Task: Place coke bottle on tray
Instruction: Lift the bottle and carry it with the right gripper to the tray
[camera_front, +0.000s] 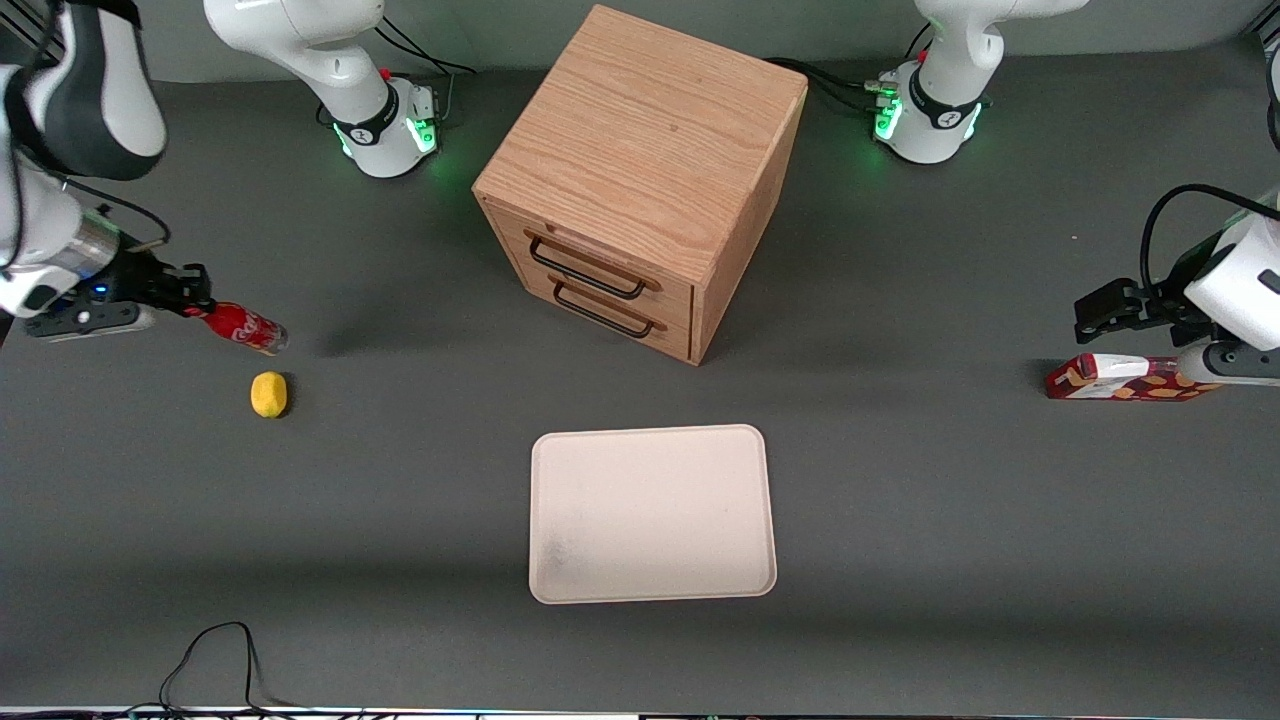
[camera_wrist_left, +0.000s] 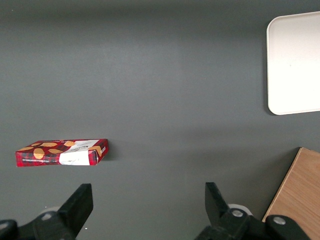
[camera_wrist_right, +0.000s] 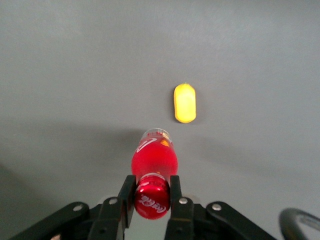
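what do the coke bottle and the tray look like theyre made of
Coke bottle, held at its red cap in the tool near the lemon: probably clear glossy plastic, since the base looks see-through. Tray: likely matte cream plastic, uniform with a moulded rim.

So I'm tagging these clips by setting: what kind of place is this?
Likely a robot lab bench: the gripper, toward the working arm's end, jaws shut on the bottle; staged props like the tray and wooden drawer box.

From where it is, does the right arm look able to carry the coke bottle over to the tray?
Probably yes. The end effector is shut on the coke bottle at its cap, near the lemon. Only open table lies between it and the bare tray; the drawer cabinet stands farther from the camera.
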